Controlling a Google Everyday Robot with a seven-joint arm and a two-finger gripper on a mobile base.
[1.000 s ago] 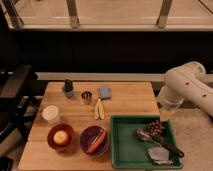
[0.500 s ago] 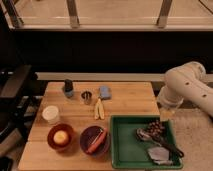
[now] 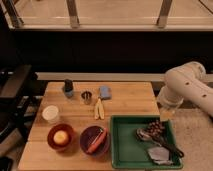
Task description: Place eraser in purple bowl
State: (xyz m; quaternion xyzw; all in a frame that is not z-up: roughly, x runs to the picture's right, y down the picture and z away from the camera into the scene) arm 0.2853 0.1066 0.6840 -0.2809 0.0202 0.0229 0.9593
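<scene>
Claw (image 3: 161, 120) hangs above the green tray (image 3: 141, 119), its grip unreadable; eraser (image 3: 68, 86) stands well apart across the table (image 3: 131, 101).

Wooden table (image 3: 131, 103) (green tray (image 3: 114, 145)); tool (image 3: 165, 114) beside

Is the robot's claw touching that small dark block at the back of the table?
Apart. The camera view shows the gripper hanging near the green tray on the right, the eraser standing far off at the back left.
</scene>
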